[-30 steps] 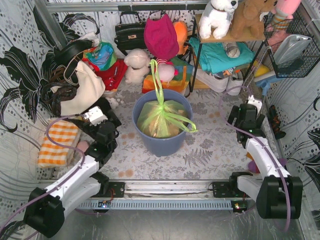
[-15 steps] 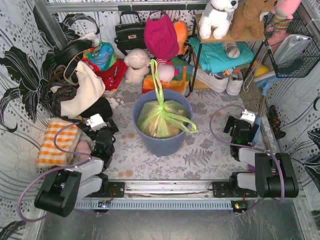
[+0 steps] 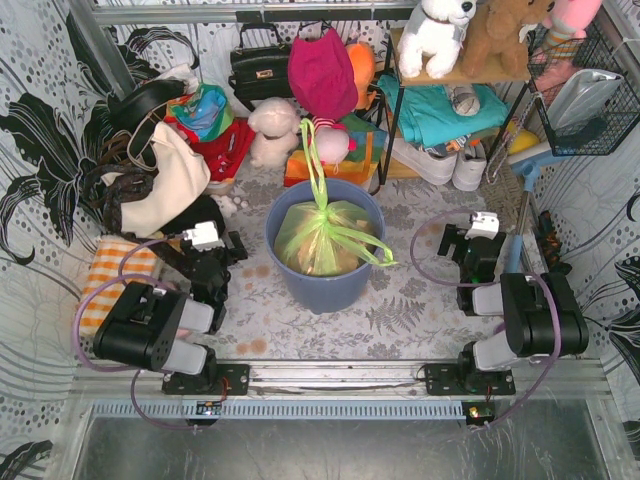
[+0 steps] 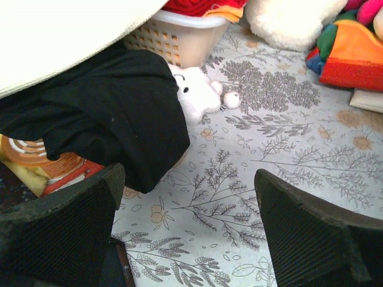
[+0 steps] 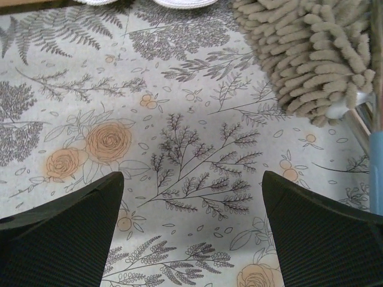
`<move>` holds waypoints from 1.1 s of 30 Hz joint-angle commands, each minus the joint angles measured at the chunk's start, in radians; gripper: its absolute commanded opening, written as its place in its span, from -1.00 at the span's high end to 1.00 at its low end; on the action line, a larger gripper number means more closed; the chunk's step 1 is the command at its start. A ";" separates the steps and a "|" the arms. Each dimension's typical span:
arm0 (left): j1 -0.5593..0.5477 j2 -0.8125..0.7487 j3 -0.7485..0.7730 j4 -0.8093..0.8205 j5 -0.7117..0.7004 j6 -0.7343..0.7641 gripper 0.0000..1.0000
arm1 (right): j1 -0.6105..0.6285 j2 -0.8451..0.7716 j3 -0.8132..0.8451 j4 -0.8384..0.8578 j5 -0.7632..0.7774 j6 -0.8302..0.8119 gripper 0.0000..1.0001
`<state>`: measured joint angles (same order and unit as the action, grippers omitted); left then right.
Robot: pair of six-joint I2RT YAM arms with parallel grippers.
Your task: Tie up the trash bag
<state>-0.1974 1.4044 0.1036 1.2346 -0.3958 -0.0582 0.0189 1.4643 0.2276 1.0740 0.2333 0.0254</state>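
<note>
The lime-green trash bag (image 3: pixel 318 238) sits in the blue-grey round bin (image 3: pixel 325 285) at the middle of the top view. Its mouth is gathered at a knot; one handle strip stands up toward the back, another lies over the bin's right rim. Tan scraps show through. My left gripper (image 3: pixel 205 248) is folded back left of the bin, open and empty over the floral cloth (image 4: pixel 251 155). My right gripper (image 3: pixel 470 238) is folded back right of the bin, open and empty over the cloth (image 5: pixel 191 161). Neither touches the bag.
A black cloth bundle (image 4: pixel 114 119), a cream basket (image 4: pixel 179 36) and a small white plush (image 4: pixel 197 95) lie ahead of the left gripper. A beige mop head (image 5: pixel 305 54) lies right of the right gripper. An orange checked cloth (image 3: pixel 105 290) lies far left. Toys and bags crowd the back.
Both arms have lowered their grippers and folded down toward their bases. The bag and bin have not moved.
</note>
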 commanded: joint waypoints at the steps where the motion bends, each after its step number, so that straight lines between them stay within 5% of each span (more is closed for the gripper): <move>1: 0.045 0.069 0.031 0.135 0.127 0.027 -0.95 | -0.005 0.026 0.004 0.104 -0.069 -0.045 -0.94; 4: 0.081 0.057 0.081 0.019 0.184 -0.004 -0.95 | -0.005 0.076 -0.037 0.242 -0.066 -0.058 -0.94; 33: 0.095 0.065 0.091 0.009 0.176 -0.017 -0.96 | -0.003 0.072 -0.037 0.236 -0.055 -0.057 -0.94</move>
<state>-0.1101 1.4696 0.1799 1.2106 -0.2234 -0.0734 0.0189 1.5333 0.2012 1.2621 0.1932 -0.0208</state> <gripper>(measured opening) 0.976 0.971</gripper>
